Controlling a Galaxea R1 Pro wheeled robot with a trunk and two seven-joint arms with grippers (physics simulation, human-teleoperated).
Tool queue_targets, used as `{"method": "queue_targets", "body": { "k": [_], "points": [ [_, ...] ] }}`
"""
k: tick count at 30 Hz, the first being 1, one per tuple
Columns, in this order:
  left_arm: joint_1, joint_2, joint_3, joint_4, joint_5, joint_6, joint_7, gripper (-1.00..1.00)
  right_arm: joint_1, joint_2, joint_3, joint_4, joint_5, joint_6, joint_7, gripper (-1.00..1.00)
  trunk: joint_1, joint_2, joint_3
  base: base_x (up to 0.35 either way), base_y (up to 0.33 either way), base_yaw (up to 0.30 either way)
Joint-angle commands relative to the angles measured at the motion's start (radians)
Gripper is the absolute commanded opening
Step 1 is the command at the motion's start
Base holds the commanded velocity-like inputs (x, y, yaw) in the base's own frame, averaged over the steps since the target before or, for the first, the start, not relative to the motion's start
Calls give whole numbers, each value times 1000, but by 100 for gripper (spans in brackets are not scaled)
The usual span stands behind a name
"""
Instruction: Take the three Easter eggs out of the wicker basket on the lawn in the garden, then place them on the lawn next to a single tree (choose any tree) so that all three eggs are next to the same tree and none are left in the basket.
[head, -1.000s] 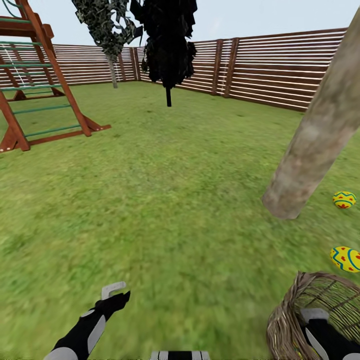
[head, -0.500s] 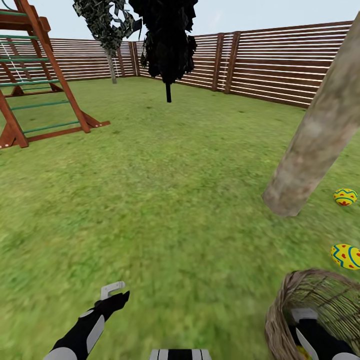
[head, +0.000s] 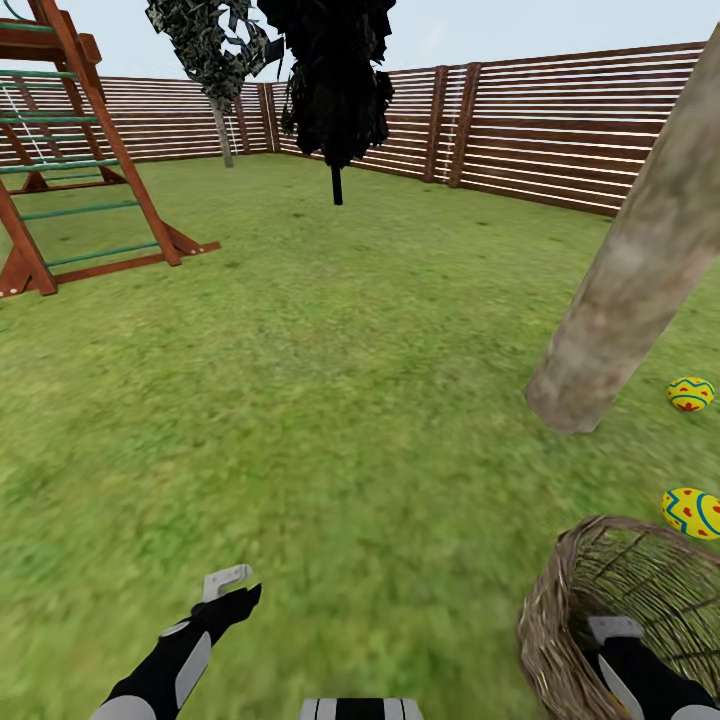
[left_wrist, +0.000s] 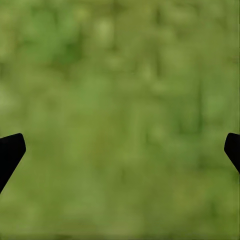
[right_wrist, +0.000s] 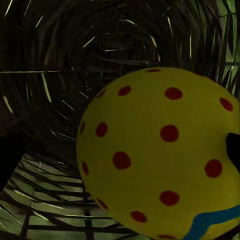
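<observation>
The right gripper (head: 612, 650) is down inside the wicker basket (head: 560, 610) on the lawn (head: 330, 400), its fingers either side of the last egg (right_wrist: 160, 155), grip uncertain, while the left gripper (left_wrist: 120, 150) hovers wide open over grass and two eggs (head: 690, 393) (head: 692, 513) lie near the tree (head: 620, 300).

Three Easter eggs: two on the lawn (head: 300, 400) at (head: 690, 393) and (head: 692, 513), one inside the single wicker basket (head: 560, 610), at (right_wrist: 160, 155). Three trees show: a pale trunk (head: 630, 280), a black-leaved one (head: 335, 80) and a grey-green one (head: 210, 50). One playset (head: 70, 150), perhaps partly cut off.
</observation>
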Motion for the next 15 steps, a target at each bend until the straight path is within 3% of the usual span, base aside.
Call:
{"method": "queue_targets", "body": {
  "k": [1, 11, 15],
  "points": [
    [0, -1, 6, 0, 5, 5, -8, 100, 0, -2, 8, -2, -9, 6, -6, 100, 0, 0, -1, 0, 0, 0],
    [0, -4, 6, 4, 5, 5, -8, 100, 0, -44, 6, -1, -14, 7, -3, 100, 0, 0, -1, 0, 0, 0],
    [0, -4, 5, 5, 4, 4, -8, 100, 0, -43, 6, 0, -14, 6, -4, 100, 0, -1, -5, 0, 0, 0]
  ]
}}
